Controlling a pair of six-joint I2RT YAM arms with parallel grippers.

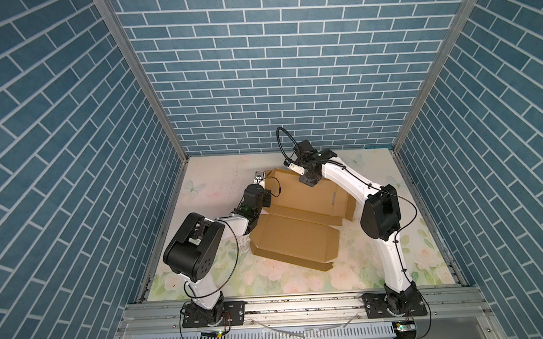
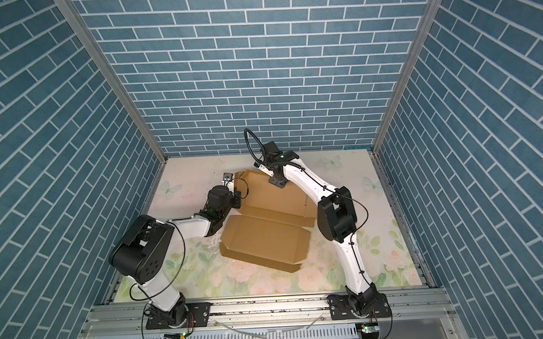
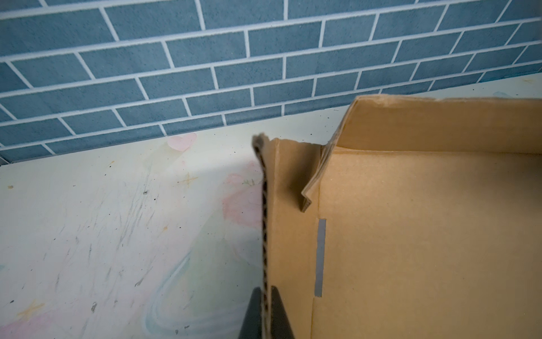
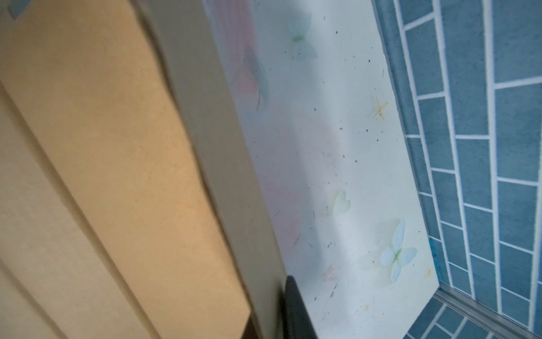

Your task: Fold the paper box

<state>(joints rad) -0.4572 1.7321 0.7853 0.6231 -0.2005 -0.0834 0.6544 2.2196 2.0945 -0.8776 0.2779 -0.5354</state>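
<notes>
The paper box (image 1: 298,235) (image 2: 267,236) is a brown cardboard piece lying part folded in the middle of the table, in both top views. Its far half has walls raised, and its near half lies flat as a lid panel. My left gripper (image 1: 258,176) (image 2: 227,177) is shut on the box's upright left side wall; the left wrist view shows both dark fingers pinching the corrugated edge (image 3: 265,234). My right gripper (image 1: 291,167) (image 2: 261,167) is closing on the raised far wall (image 4: 205,146), with one dark finger (image 4: 296,311) outside it.
The table (image 1: 394,265) has a pale floral cover with butterflies. Blue brick walls (image 1: 276,82) stand close on three sides. An aluminium rail (image 1: 301,304) with both arm bases runs along the front edge.
</notes>
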